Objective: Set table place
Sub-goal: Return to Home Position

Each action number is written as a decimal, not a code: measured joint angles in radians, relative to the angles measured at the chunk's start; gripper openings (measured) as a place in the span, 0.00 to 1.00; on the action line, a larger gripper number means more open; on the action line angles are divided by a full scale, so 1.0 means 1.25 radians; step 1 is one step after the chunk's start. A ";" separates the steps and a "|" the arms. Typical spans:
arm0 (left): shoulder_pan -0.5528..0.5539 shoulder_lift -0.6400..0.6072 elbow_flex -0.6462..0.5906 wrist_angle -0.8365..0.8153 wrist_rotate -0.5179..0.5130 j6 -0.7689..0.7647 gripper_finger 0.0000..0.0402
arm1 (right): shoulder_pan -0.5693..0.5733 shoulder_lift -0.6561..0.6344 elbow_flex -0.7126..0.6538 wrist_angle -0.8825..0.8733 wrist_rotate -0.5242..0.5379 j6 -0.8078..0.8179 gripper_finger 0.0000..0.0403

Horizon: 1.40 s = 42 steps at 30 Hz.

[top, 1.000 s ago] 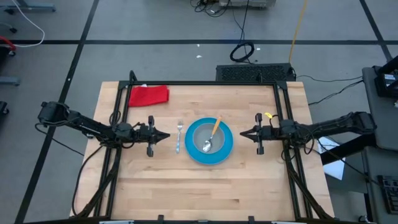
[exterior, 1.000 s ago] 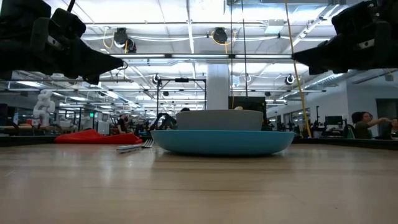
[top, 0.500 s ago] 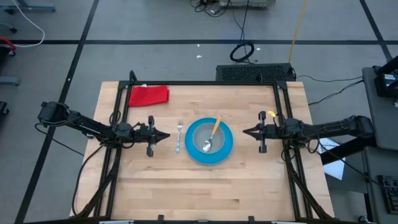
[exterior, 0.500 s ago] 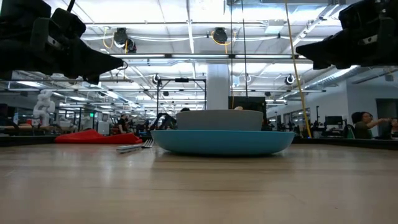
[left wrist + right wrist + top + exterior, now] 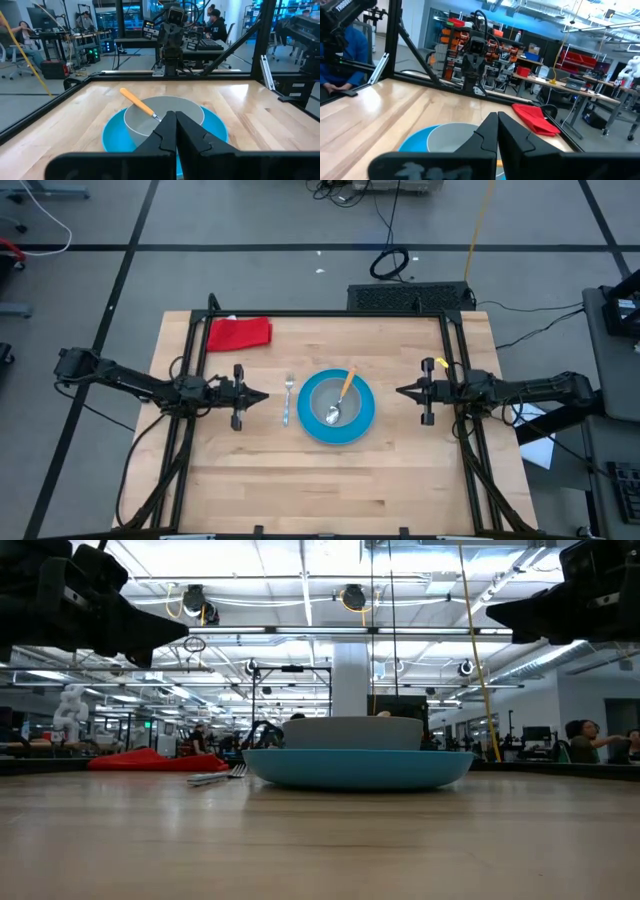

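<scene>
On the table (image 5: 300,480) a blue plate (image 5: 365,420) lies flat with a grey bowl (image 5: 322,393) standing on it. A spoon (image 5: 340,395) lies in the bowl, its orange handle leaning on the far rim. A fork (image 5: 287,398) lies flat just left of the plate. My left gripper (image 5: 265,396) hovers left of the fork, pointing level at the plate, shut and empty. My right gripper (image 5: 399,391) hovers right of the plate, pointing level at it, shut and empty. Both sit well above the tabletop in the low view.
A red cloth (image 5: 239,333) lies at the table's far left corner. A black frame (image 5: 330,313) runs along the far edge and down both sides. Bare wood fills the near half of the table.
My right gripper has drawn back from the plate toward the table's right edge, staying shut. The plate, bowl, spoon and fork have not moved.
</scene>
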State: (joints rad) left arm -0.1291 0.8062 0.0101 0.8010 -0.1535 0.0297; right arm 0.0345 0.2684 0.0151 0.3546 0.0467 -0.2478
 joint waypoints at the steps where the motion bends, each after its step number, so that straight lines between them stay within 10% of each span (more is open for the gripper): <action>1: 0.000 -0.023 0.000 -0.023 0.000 -0.002 0.01 | 0.000 -0.006 0.000 -0.004 0.000 -0.001 0.00; 18: 0.000 -0.375 0.000 -0.369 -0.003 0.008 0.02 | 0.000 -0.132 0.000 -0.091 0.000 -0.007 0.00; 42: 0.000 -0.590 0.001 -0.609 -0.010 -0.004 0.02 | -0.001 -0.214 -0.001 -0.259 -0.021 0.021 0.00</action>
State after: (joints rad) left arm -0.1295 0.0688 0.0119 0.0404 -0.1659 0.0242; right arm 0.0334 0.0013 0.0139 0.0310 0.0204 -0.2211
